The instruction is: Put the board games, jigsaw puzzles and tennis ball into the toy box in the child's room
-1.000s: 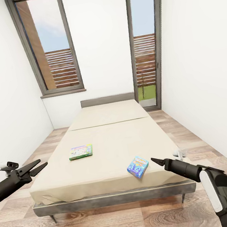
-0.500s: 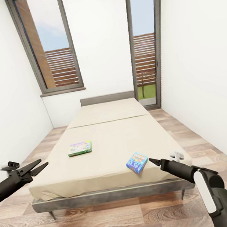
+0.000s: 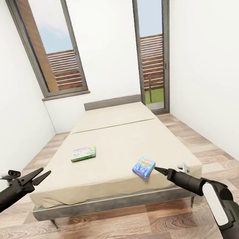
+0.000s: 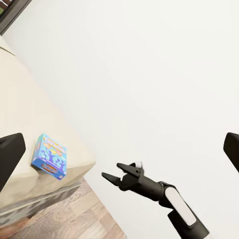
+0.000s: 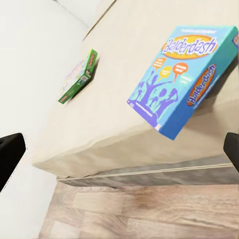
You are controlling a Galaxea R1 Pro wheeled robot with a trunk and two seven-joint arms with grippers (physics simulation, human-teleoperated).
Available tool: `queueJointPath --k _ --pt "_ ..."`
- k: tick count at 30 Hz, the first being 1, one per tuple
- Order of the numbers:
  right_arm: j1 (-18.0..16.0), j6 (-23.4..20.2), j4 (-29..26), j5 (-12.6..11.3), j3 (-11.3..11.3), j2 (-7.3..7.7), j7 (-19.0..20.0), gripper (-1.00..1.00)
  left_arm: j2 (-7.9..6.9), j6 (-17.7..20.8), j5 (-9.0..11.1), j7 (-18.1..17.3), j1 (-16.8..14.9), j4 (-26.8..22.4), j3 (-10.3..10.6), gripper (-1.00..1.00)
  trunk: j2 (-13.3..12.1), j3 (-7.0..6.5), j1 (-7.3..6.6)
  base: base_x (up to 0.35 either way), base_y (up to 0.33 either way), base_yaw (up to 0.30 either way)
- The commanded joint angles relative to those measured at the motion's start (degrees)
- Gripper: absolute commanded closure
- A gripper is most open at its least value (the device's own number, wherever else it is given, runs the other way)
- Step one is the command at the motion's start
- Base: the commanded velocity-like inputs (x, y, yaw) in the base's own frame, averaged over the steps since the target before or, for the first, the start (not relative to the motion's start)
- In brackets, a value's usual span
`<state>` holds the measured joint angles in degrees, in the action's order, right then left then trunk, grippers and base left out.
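2 board games lie on the beige bed [image 3: 116, 143]: the blue board game [image 3: 143, 167] near the foot edge, and the green board game [image 3: 83, 153] well apart from it, further up toward the robot's left. The right gripper [image 3: 157, 169] points at the blue box from just beside it, fingers spread in the left wrist view. The left gripper [image 3: 41, 175] hovers released beside the bed, over wood-plank floor [image 3: 116, 233]. 2 tall windows [image 3: 53, 45] stand behind the headboard.

Bed cover [image 3: 117, 151]: matt beige cloth, faintly creased at the foot edge.
Bed frame [image 3: 110, 203]: dull grey, brushed finish.
Floor [image 3: 116, 233]: wood planks, grained, slight sheen.
Blue board game [image 5: 181, 79]: printed card, smooth.
Green board game [image 3: 83, 153]: printed card.
Walls [image 3: 9, 115]: matt white.
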<state>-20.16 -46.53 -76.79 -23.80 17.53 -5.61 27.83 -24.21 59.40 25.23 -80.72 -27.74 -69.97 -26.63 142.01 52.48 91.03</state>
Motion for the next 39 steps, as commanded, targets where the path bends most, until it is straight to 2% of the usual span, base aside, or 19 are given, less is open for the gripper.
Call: queueJointPath --k 1,4,6,8,12,17,26,32,35,37,38,39 --pt "-0.1 -0.3 1.4 -0.7 0.3 -0.01 0.4 -1.00 -0.02 0.6 0.1 -0.1 0.0 0.0 0.0 -1.00 0.0 0.06 -0.01 0.000 0.000 0.000" --pt "-0.1 -0.3 3.4 -3.0 0.4 0.15 0.4 -1.00 -0.04 0.6 0.1 -0.1 0.0 0.0 0.0 -1.00 0.0 0.06 -0.01 0.000 0.000 0.000" --pt "-0.1 -0.2 4.3 -5.4 0.6 0.41 0.3 -1.00 -0.04 0.6 0.1 -0.1 0.0 0.0 0.0 -1.00 0.0 0.06 -0.01 0.000 0.000 0.000" --pt "-0.1 -0.2 4.8 -9.2 1.3 0.70 0.2 -1.00 -0.01 0.6 0.1 -0.1 0.0 0.0 0.0 -1.00 0.0 0.06 -0.01 0.000 0.000 0.000" --pt "-0.1 -0.2 5.2 -12.0 1.9 0.85 0.1 -1.00 -0.04 0.6 0.1 -0.1 0.0 0.0 0.0 -1.00 0.0 0.06 -0.01 0.000 0.000 0.000" --pt "-0.1 -0.1 7.1 -13.3 2.1 0.37 0.1 -1.00 -0.04 0.6 0.1 -0.1 0.0 0.0 0.0 -1.00 0.0 0.06 -0.01 0.000 0.000 0.000" --pt "-0.1 0.0 10.0 -13.5 2.2 0.16 -0.2 -1.00 -0.04 0.6 0.1 -0.1 0.0 0.0 0.0 -1.00 0.0 0.06 -0.01 0.000 0.000 0.000" --pt "-0.1 0.0 12.7 -14.6 4.1 0.04 -0.3 -1.00 -0.05 0.6 0.1 -0.1 0.0 0.0 0.0 -1.00 0.0 0.06 -0.01 0.000 0.000 0.000" --pt "-0.1 0.0 13.9 -17.1 4.8 -0.04 -0.4 -1.00 -0.05 0.6 0.1 -0.1 0.0 0.0 0.0 -1.00 0.0 0.06 -0.01 0.000 0.000 0.000" --pt "-0.1 0.0 14.8 -20.2 5.1 -0.01 -0.5 -1.00 -0.05 0.6 0.1 -0.1 0.0 0.0 0.0 -1.00 0.0 0.06 -0.01 0.000 0.000 0.000" --pt "-0.1 0.0 15.6 -22.5 5.2 -0.01 -0.5 -1.00 -0.05 0.6 0.1 -0.1 0.0 0.0 0.0 -1.00 0.0 0.06 -0.01 0.000 0.000 0.000" --pt "-0.1 0.0 16.0 -23.7 5.3 -0.03 -0.5 -1.00 -0.05 0.6 0.1 -0.1 0.0 0.0 0.0 -1.00 0.0 0.06 -0.01 0.000 0.000 0.000"
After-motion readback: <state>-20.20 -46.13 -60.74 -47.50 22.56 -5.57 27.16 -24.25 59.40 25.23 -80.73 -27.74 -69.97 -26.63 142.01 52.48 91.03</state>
